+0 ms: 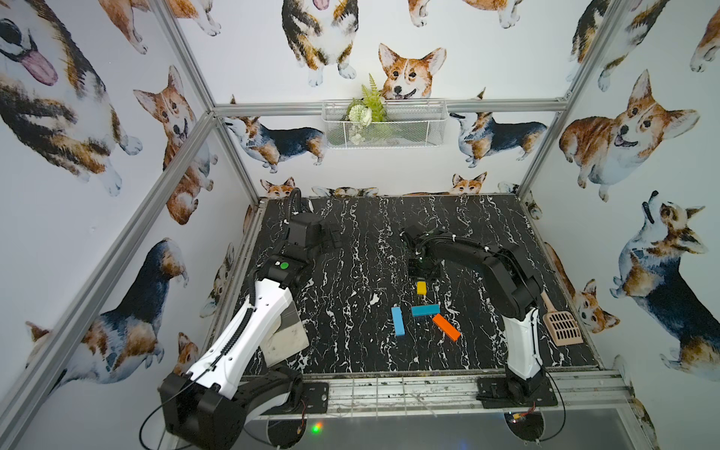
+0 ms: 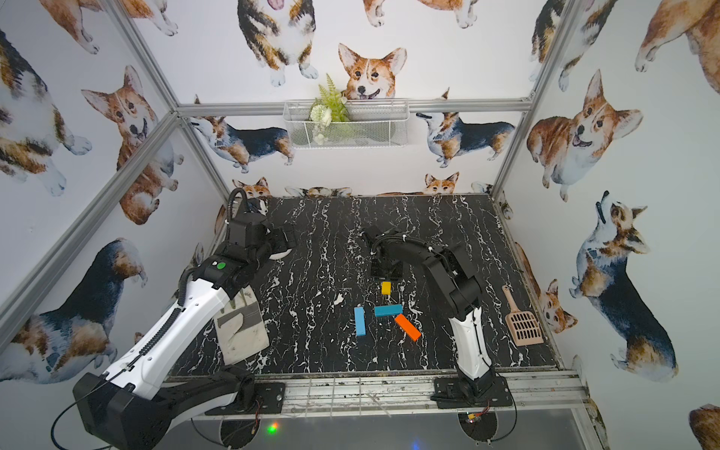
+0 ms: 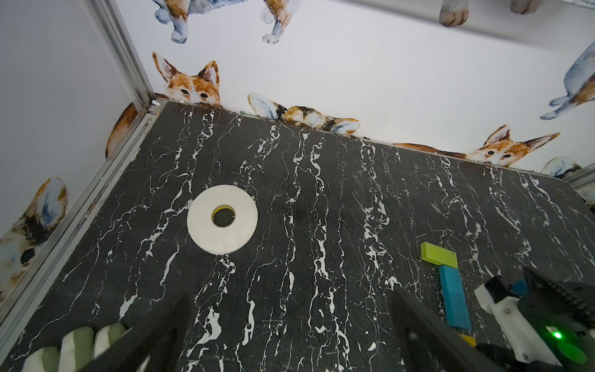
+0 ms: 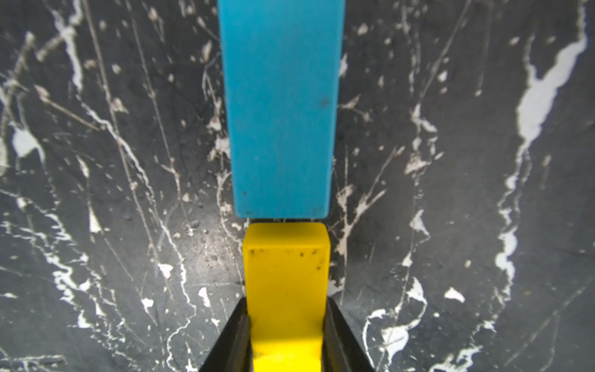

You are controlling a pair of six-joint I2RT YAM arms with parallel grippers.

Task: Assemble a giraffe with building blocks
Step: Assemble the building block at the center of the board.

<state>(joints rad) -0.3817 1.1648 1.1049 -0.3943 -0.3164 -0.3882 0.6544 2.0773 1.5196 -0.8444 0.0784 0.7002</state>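
Holding the yellow block clamped in the right gripper, end-on to the teal neck bar mid-worktop, to lengthen the neck. Not yet touching; a thin gap remains. Green head and neck bar lost under the arm in both top views. Left gripper spread wide, empty, off to the side.

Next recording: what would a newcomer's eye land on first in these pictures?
The corgi wallpaper on the walls grabs the eye first. Then comes bright colour against the black marbled table. The right gripper is shut on a yellow block, lined up end to end with a teal block, while an orange block lies at an angle nearer the front.
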